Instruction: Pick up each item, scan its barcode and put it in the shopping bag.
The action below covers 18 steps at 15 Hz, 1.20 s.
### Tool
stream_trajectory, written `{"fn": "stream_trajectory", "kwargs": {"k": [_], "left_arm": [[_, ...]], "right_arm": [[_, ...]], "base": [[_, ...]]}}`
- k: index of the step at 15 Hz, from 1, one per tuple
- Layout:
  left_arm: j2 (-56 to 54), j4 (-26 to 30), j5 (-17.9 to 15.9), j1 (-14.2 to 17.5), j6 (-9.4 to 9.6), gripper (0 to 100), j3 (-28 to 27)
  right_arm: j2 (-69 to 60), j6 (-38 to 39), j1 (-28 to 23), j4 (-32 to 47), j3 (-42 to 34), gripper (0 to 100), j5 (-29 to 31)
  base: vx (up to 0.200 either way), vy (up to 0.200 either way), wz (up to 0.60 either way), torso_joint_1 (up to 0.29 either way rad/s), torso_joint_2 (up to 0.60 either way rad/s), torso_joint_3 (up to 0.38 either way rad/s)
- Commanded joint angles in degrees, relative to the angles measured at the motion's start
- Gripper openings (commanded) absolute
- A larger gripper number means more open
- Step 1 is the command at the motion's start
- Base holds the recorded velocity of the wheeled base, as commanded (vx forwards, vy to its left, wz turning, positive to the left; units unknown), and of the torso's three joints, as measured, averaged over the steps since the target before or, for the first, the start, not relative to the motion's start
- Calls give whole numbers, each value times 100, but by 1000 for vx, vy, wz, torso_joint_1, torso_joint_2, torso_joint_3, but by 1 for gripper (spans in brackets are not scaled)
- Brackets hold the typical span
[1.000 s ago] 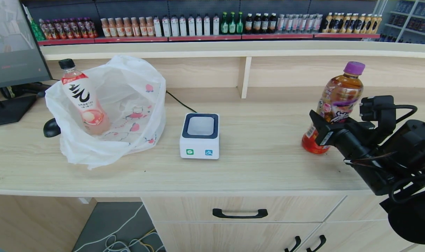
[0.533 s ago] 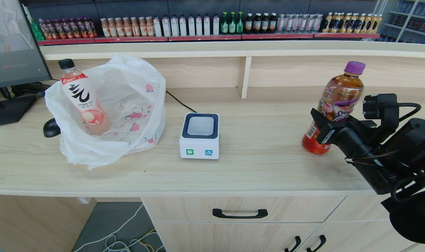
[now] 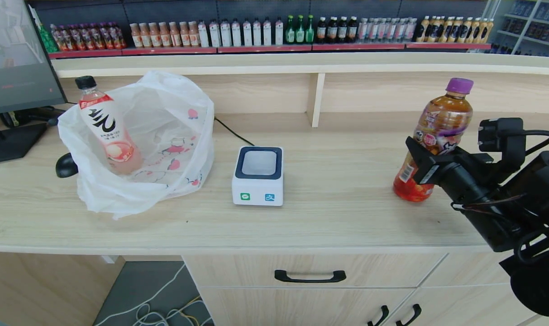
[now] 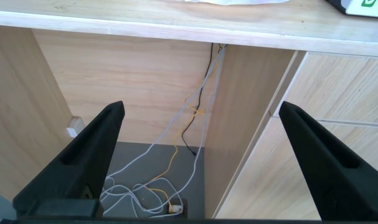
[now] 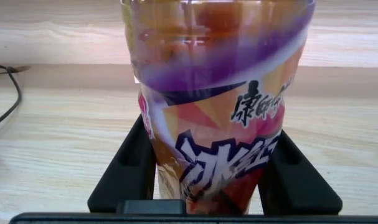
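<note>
A tea bottle (image 3: 439,131) with a purple cap and orange-purple label stands tilted at the counter's right side. My right gripper (image 3: 430,153) is shut on the bottle's lower half. In the right wrist view the tea bottle (image 5: 220,106) sits between the black fingers (image 5: 129,168) of the right gripper (image 5: 213,180). The white shopping bag (image 3: 174,136) lies open at the left with a pink drink bottle (image 3: 109,129) leaning inside. The white barcode scanner (image 3: 258,174) sits mid-counter. My left gripper (image 4: 201,112) hangs open below the counter's front edge, holding nothing.
The wooden counter (image 3: 337,217) has a raised back ledge with a divider (image 3: 317,99). A monitor (image 3: 16,68) and a black mouse (image 3: 66,165) stand at the far left. Drawers with black handles (image 3: 309,275) are below. Cables (image 4: 170,180) lie on the floor.
My right gripper has shifted a little to the right with the tea bottle, which now leans slightly less. The bag, pink bottle and scanner have not moved.
</note>
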<state>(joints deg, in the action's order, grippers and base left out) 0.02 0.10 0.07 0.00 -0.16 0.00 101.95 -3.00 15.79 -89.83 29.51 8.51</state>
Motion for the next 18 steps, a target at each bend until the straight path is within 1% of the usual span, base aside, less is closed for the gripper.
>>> {"fn": "stream_trajectory", "kwargs": {"k": [1, 4, 5, 6, 10, 13, 18], "left_arm": [[-2, -1, 1, 0, -2, 100, 0], [-2, -1, 1, 0, -2, 100, 0], [-2, -1, 1, 0, -2, 100, 0], [-2, -1, 1, 0, -2, 100, 0], [-2, -1, 1, 0, -2, 100, 0], [-2, -1, 1, 0, -2, 100, 0], [-2, -1, 1, 0, -2, 100, 0]], "right_arm": [[-149, 10, 3, -17, -7, 0, 2], [-369, 10, 39, -17, -77, 0, 2], [-474, 10, 100, -17, -112, 0, 2], [-694, 1, 267, -17, -183, 0, 2], [-1300, -25, 496, -17, -666, 0, -7], [-1652, -69, 759, -17, -974, 0, -25], [-2004, -69, 891, -17, -1413, 0, -34]], "base": [[0, 0, 0, 0, 0, 0], [0, 0, 0, 0, 0, 0], [0, 0, 0, 0, 0, 0], [0, 0, 0, 0, 0, 0], [0, 0, 0, 0, 0, 0], [0, 0, 0, 0, 0, 0], [0, 0, 0, 0, 0, 0]]}}
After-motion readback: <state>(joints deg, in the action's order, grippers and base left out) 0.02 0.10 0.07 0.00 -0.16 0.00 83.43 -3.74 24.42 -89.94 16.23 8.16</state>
